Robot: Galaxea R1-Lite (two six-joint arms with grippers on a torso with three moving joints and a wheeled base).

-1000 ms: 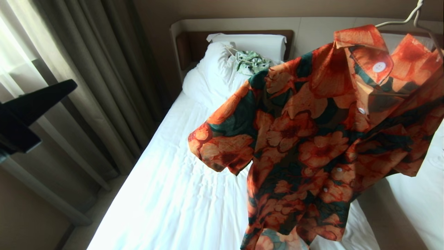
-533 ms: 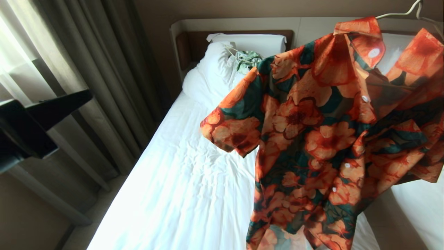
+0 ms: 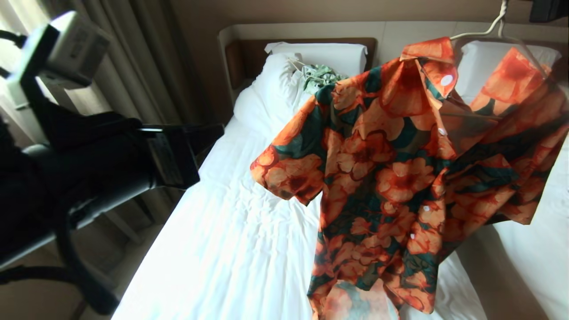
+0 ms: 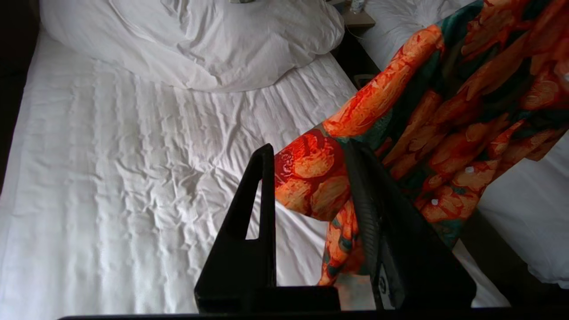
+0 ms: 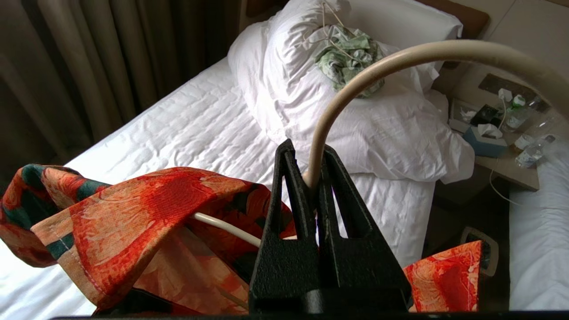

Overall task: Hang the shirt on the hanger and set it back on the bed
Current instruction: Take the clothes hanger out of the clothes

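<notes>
The shirt (image 3: 400,169), orange flowers on dark green, hangs on the cream hanger (image 3: 491,30) in the air over the bed (image 3: 231,231). My right gripper (image 5: 306,153) is shut on the hanger (image 5: 400,58) at the foot of its hook, with the shirt's collar (image 5: 146,209) draped just below. My left gripper (image 3: 195,146) reaches in from the left, level with the hanging sleeve (image 3: 289,173) and apart from it. In the left wrist view this gripper (image 4: 311,149) is open, and the sleeve (image 4: 311,173) shows beyond the gap, not held.
A bundled white duvet (image 3: 271,93) and pillow lie at the head of the bed, with a small green-and-white garment (image 3: 322,79) on top. Curtains (image 3: 133,80) hang to the left. A second white bed (image 3: 546,231) stands on the right, past a cluttered nightstand (image 5: 498,146).
My left arm has swung in from the left edge toward the shirt's sleeve, and its jaws have opened. The hanger and shirt have shifted a little to the left.
</notes>
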